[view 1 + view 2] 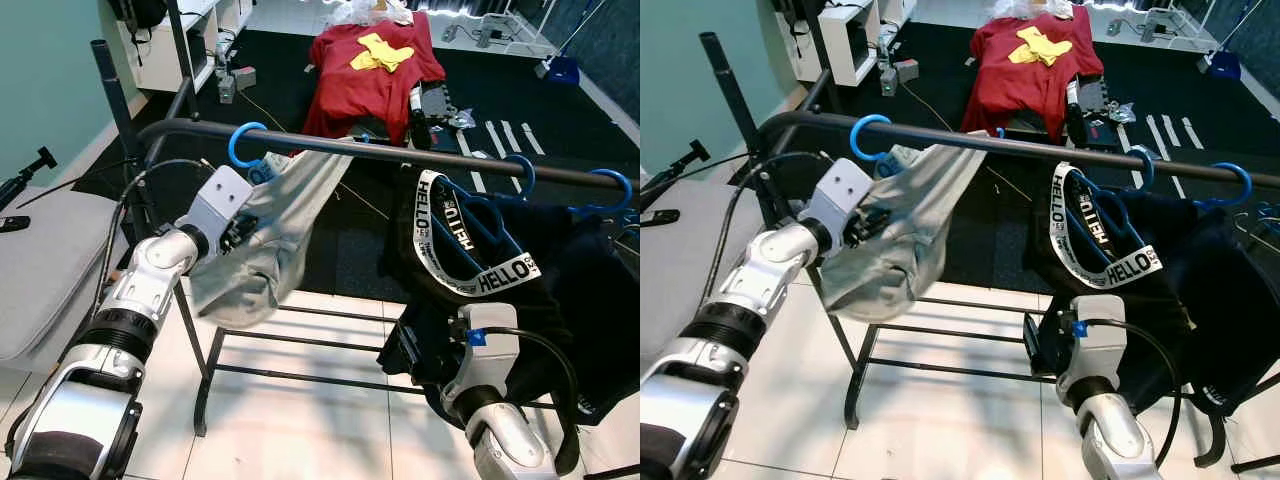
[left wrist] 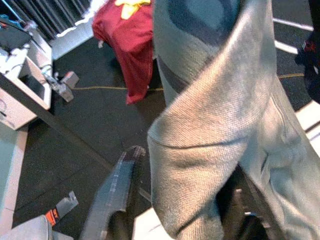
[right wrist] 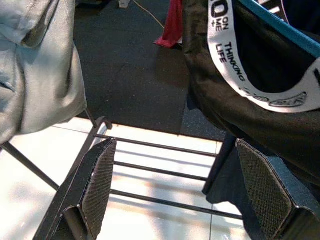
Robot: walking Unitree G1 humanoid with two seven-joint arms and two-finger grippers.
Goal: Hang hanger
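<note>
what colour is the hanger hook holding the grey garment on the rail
Blue. The hanger hook over the rail shows best in the right eye view.

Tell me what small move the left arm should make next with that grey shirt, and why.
Probably ease the open left gripper back. The blue hanger carrying the grey shirt already appears hooked over the black rail, while the fingers look open, with the cloth loose between them. The right gripper hovers open below the black garment.

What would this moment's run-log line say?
left gripper: open around grey garment | blue hanger: hooked on rail | right gripper: open, idle
</note>
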